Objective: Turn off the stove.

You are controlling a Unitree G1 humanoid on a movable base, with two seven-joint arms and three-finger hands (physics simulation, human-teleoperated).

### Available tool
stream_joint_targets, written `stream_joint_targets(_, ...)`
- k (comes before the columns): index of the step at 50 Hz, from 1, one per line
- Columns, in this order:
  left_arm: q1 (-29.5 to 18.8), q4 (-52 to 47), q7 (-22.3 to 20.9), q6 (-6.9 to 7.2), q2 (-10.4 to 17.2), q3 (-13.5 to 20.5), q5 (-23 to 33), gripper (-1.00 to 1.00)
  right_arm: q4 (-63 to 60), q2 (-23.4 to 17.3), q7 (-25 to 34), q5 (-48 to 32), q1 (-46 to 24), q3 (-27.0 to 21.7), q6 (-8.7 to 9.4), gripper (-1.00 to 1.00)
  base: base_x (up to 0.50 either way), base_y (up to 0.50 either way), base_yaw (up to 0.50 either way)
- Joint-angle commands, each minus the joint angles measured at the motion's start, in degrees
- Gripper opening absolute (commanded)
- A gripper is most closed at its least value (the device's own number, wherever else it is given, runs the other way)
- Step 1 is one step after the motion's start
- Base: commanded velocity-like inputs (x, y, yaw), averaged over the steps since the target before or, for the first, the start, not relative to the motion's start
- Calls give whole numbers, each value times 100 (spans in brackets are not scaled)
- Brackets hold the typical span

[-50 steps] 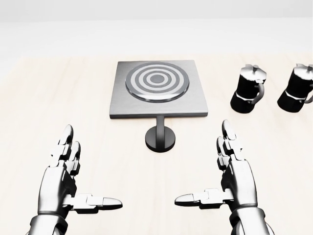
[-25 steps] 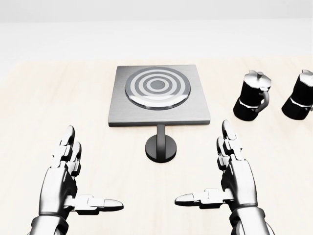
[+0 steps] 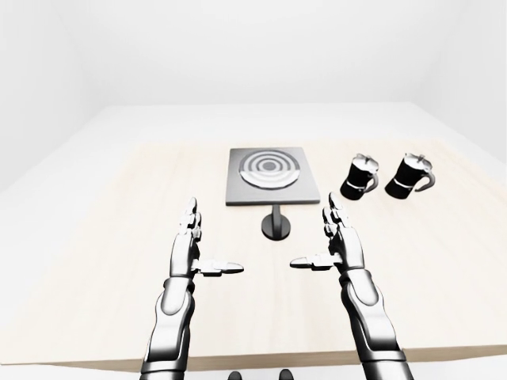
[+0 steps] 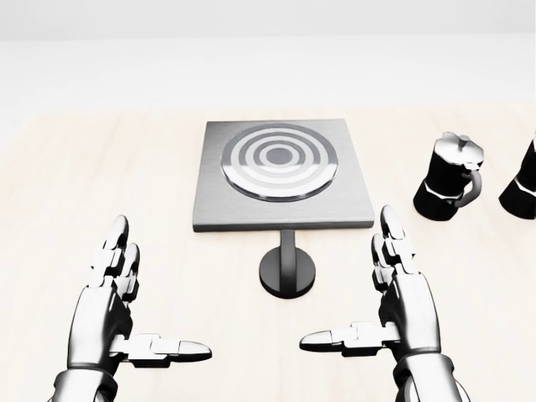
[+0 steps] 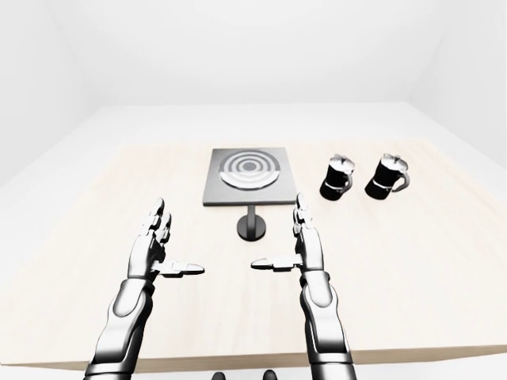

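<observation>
Left-eye view: the stove sits mid-desk, its knob just below it, two moka pots to the right. Head view: the whole scene has slid lower and rightward, so the camera has shifted closer; left robot hand and right robot hand hover spread, empty, unmoved, knob untouched.

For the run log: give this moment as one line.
stove on table | knob untouched | left hand open, hovering | right hand open, hovering | two moka pots at view right
</observation>
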Motion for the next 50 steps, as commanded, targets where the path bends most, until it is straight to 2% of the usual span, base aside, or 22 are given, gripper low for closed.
stream_joint_targets(1,32,-80,-2,28,-5,2,-19,100,3,1,2,27,7,-13,-31,100,11,7,0)
stream_joint_targets(3,47,-119,-5,48,-6,0,-26,100,-12,2,-1,30,14,-12,-24,100,11,2,0)
stream_joint_targets(6,-3,19,-11,-47,-3,19,-46,100,-41,3,0,37,32,-11,-19,100,11,0,0)
stream_joint_targets(9,44,-123,-10,43,-7,9,-58,100,19,-1,4,43,20,-19,-67,100,11,0,0)
stream_joint_targets(11,57,-150,-9,59,-7,7,-61,100,-32,2,-7,31,31,-9,-20,100,11,0,0)
stream_joint_targets(13,43,-102,-13,23,-6,9,-59,100,-92,6,-13,27,43,1,26,100,11,0,0)
stream_joint_targets(18,30,-60,-5,-7,-5,10,-50,100,-17,-1,0,34,28,-13,-46,100,11,0,0)
stream_joint_targets(22,24,-50,-8,-11,-1,15,-53,100,-103,3,-6,20,46,5,18,100,12,0,0)
stream_joint_targets(27,-6,33,-6,-76,1,19,-50,100,0,-4,8,0,24,4,-65,100,13,0,0)
stream_joint_targets(32,-23,59,1,-84,1,19,-49,100,-108,0,14,-23,40,28,0,100,14,0,0)
stream_joint_targets(34,-36,54,10,-54,3,34,-67,100,-134,3,59,-40,66,53,-107,100,13,0,0)
stream_joint_targets(35,-62,25,27,61,-6,74,-148,100,-128,6,53,-59,64,58,-110,100,0,0,0)
stream_joint_targets(36,-154,-64,117,394,1,203,-316,100,-114,4,61,-70,52,62,-127,100,0,0,0)
stream_joint_targets(38,-171,-159,185,465,14,300,-468,100,-74,4,64,-75,39,55,-152,100,0,0,0)
stream_joint_targets(41,-98,-398,320,448,34,450,-649,100,-85,8,67,-80,41,57,-138,100,0,0,0)
stream_joint_targets(43,20,-797,464,641,50,562,-785,100,-61,6,70,-89,32,59,-152,100,0,0,0)
stream_joint_targets(44,43,-845,474,650,69,611,-837,100,-41,5,71,-91,25,56,-164,100,0,0,0)
stream_joint_targets(46,99,-956,557,620,120,824,-962,100,-168,14,62,-88,55,66,-60,100,0,0,0)
stream_joint_targets(47,87,-909,570,591,144,934,-1062,100,-106,9,69,-77,44,53,-108,100,0,0,0)
stream_joint_targets(48,95,-884,744,254,122,1040,-989,100,-77,8,72,-78,39,52,-132,100,0,0,0)
stream_joint_targets(49,170,-980,932,2,89,1133,-944,100,-94,7,81,-84,41,62,-117,100,0,0,0)
stream_joint_targets(50,400,-1240,765,40,105,1111,-1040,100,-83,8,81,-108,31,79,-108,100,0,0,0)
